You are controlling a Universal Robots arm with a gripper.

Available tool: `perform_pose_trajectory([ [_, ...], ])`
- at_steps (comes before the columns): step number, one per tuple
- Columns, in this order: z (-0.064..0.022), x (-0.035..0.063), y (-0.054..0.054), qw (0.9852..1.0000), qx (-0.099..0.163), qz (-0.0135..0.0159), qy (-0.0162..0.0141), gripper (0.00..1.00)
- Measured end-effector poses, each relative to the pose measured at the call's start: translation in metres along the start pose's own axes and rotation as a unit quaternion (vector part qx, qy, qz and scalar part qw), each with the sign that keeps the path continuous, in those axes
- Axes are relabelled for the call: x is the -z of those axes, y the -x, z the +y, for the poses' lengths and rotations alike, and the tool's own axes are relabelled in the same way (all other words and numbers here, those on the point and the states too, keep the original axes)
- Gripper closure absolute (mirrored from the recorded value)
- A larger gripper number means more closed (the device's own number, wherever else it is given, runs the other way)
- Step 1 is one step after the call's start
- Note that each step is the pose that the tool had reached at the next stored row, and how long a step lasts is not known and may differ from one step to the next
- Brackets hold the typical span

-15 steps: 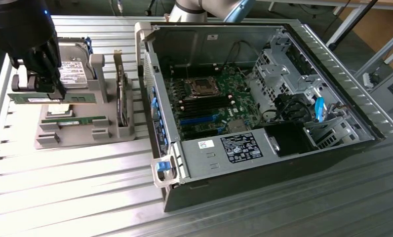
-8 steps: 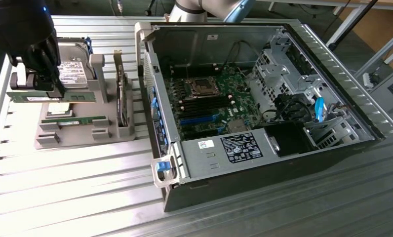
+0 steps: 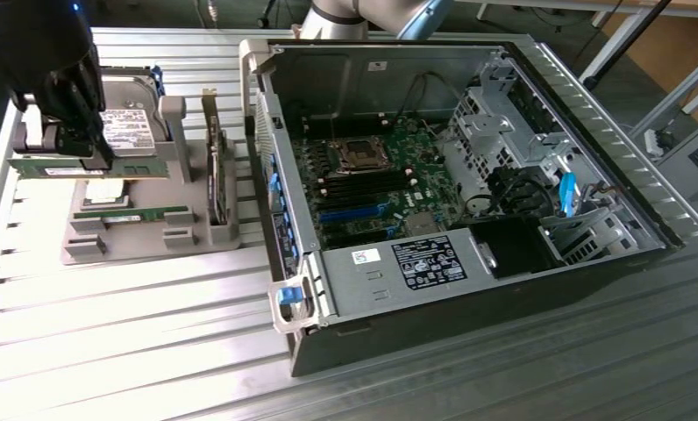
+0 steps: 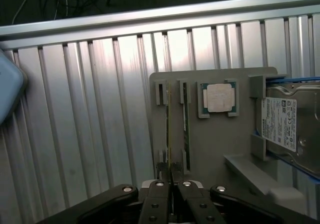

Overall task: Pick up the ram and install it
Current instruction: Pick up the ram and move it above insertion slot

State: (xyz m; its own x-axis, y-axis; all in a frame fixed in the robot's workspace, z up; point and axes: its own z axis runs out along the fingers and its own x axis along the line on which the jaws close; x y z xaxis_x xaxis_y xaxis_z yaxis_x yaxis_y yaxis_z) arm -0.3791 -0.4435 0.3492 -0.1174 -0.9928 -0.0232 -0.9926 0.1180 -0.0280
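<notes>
Ram (image 3: 39, 166) clamped in closed gripper (image 3: 89, 158), upper left of exterior view; long axis horizontal; computer case (image 3: 361, 66) toward exterior view's right.

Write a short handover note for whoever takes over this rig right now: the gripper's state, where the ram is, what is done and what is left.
Gripper: shut on the ram, holding it over the grey holder.
Things: a second green stick sits in the holder, which also carries the processor chip and the hard drive. The open computer case stands to the exterior view's right of the holder, its motherboard exposed.
Done: the ram is gripped and appears clear of its holder slot.
Left: the ram is not in the motherboard yet.
</notes>
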Motion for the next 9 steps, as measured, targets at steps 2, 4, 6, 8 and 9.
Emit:
perform_pose_trajectory([
  [2,-0.0001,0.0022,0.0000,1.0000,0.000,0.0000,0.0000,0.89],
  [4,-0.0001,0.0037,0.0001,1.0000,0.000,0.0000,0.0000,0.89],
  [6,-0.0002,0.0055,0.0001,1.0000,0.000,0.0000,0.0000,0.89],
  [8,-0.0002,0.0079,0.0002,1.0000,0.000,0.0000,0.0000,0.89],
  [9,-0.0002,0.0088,0.0002,1.0000,0.000,0.0000,0.0000,0.89],
])
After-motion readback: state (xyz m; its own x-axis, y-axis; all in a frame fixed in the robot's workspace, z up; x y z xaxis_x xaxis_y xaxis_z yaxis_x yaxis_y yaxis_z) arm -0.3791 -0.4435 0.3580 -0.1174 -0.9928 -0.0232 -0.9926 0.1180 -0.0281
